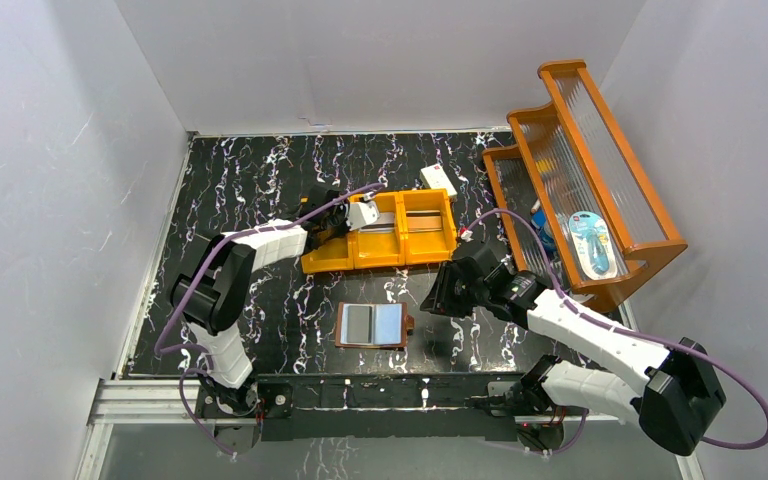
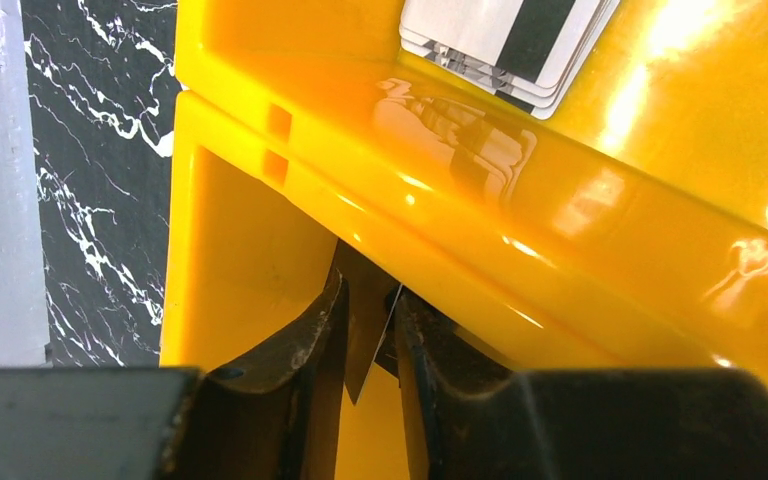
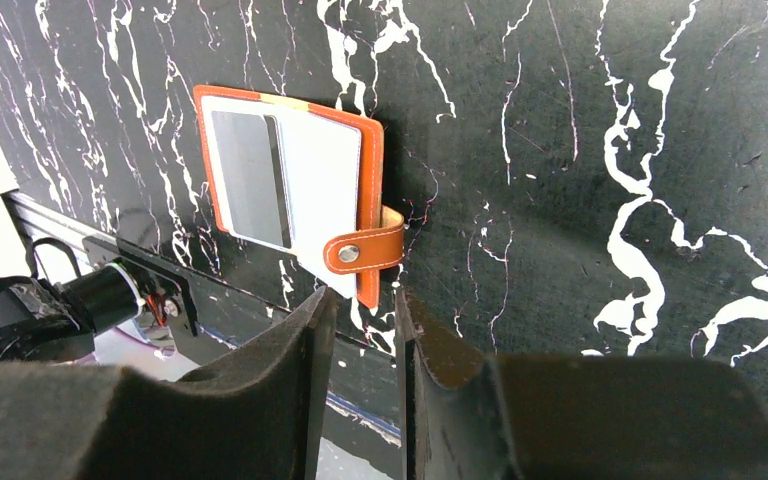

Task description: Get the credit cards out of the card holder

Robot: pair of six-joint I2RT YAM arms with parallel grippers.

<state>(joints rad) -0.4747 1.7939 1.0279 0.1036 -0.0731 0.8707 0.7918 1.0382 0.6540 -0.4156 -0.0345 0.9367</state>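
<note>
**ONE CARD LOOSE IN MY LEFT JAWS, ANOTHER WAITING IN THE CARD HOLDER**

On the black marbled worktop (image 1: 260,180), my left jaws reach into the end compartment of the orange tray (image 1: 425,240). They stand a little apart with a thin card (image 2: 380,345) on edge in the gap, and it looks loose rather than pinched. Across the divider (image 2: 560,200) lies a stack of credit cards (image 2: 505,40). Nearer my bases, the card holder (image 1: 373,325) lies open and flat, with one grey card (image 3: 245,175) tucked in a pocket. My right jaws hover close to its tab side, by the snap tab (image 3: 365,250), narrowly apart with nothing between them.

The risks, as I judge them: the loose card seems to lean on a pad, so it may ride up and out of the tray when I lift away. Nothing pins the card holder, so a pull on the tucked card could drag the whole thing across the slick worktop. Jaws this close to the tab could also catch leather instead of card.
</note>
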